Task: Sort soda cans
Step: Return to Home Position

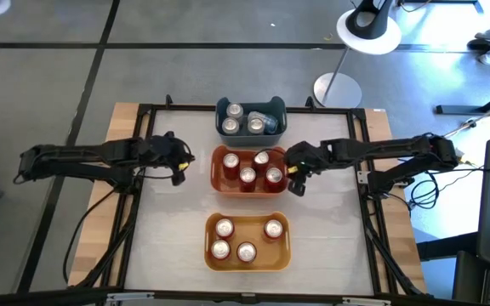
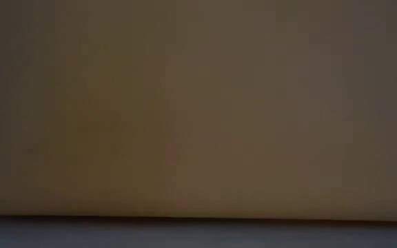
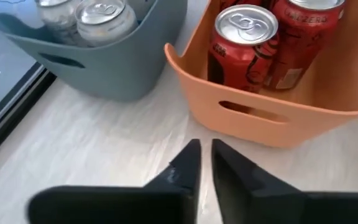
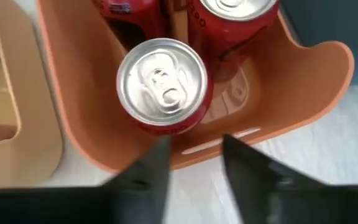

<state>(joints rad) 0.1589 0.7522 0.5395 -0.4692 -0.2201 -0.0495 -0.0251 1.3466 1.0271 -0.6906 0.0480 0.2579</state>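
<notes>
The pale counter [image 1: 168, 229] carries three bins in one row between the two arms. The blue-grey bin [image 1: 222, 109] at the far end holds the silver soda cans [image 1: 233, 112]. The orange bin [image 1: 217, 170] in the middle holds four red soda cans [image 1: 247, 175]. The tan bin [image 1: 211, 246] at the near end holds four more cans [image 1: 225, 228]. The left pincer [image 1: 179, 163] hangs beside the orange bin, almost pressed together and empty. The right pincer [image 1: 296, 177] hangs just beside the bin's other wall, spread and empty.
</notes>
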